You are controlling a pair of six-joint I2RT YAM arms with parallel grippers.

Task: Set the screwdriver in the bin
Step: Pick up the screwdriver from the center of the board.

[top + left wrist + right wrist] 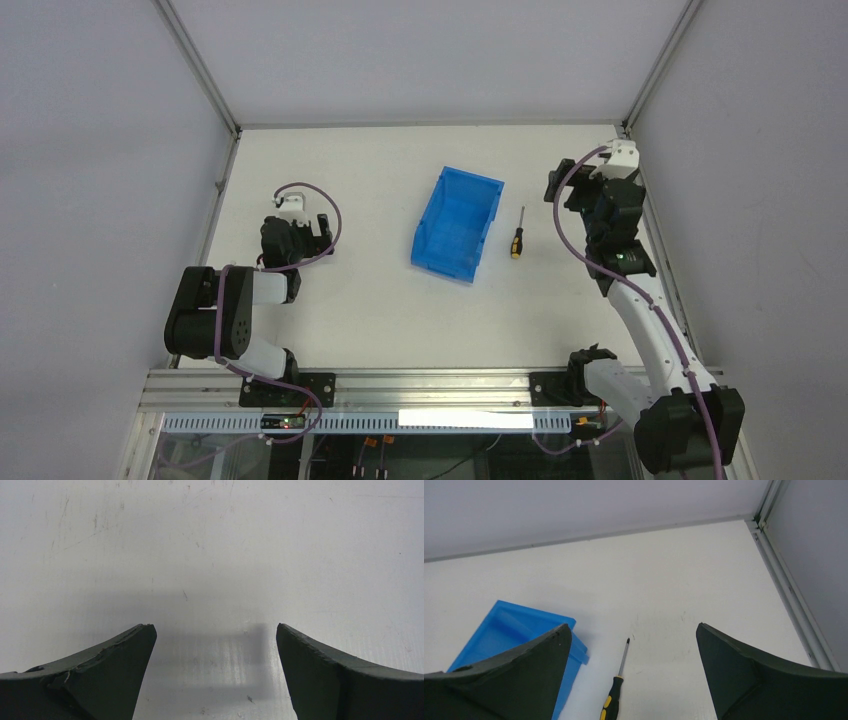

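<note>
Right arm [650, 310] extended, its end effector [632, 625] wide and empty, near the screwdriver [616, 682] beside the bin [509, 625]

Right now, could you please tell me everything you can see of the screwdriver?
The screwdriver is small and slim, with a yellow-and-black handle that looks plastic and a thin dark metal shaft. It lies flat on the white table, right of the blue bin without touching it, tip toward the table's far edge. Nothing else touches it.

White scuffed table [350, 300]; grey walls [430, 60]; metal rail [794, 602] along right edge
</note>
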